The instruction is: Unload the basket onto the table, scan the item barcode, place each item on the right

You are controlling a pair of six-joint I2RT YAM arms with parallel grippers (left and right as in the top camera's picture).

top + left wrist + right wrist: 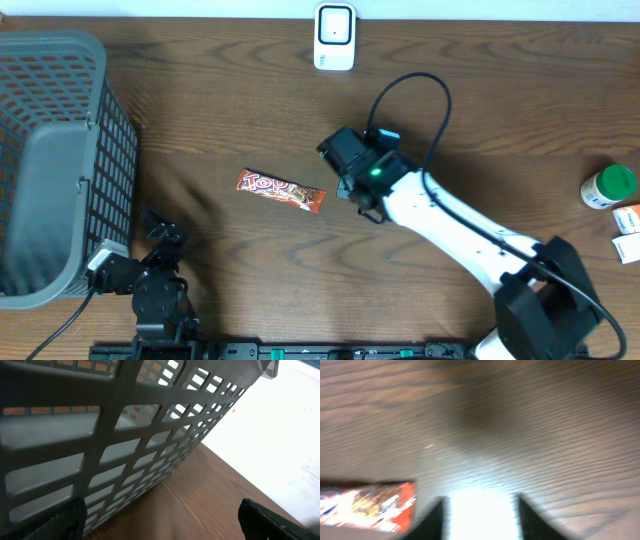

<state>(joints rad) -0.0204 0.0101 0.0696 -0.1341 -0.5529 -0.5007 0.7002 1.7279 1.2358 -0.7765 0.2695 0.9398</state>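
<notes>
Right end effector (480,501), jaws part-open and empty, sits just beside the near end of the candy bar (281,191), whose long axis points toward it; left arm (160,285) well apart.

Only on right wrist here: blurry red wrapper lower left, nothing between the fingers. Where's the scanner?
Observer: Overhead shows a white device at the far edge of the table, likely the scanner.
Operator: Anything crowding the bar?
Observer: No. The bar lies flat and alone on the wood, between the right gripper and the basket, touching neither.
Operator: Left arm in the way?
Observer: No. The left gripper is open and empty, close to the basket's wall, well clear of the bar.
</notes>
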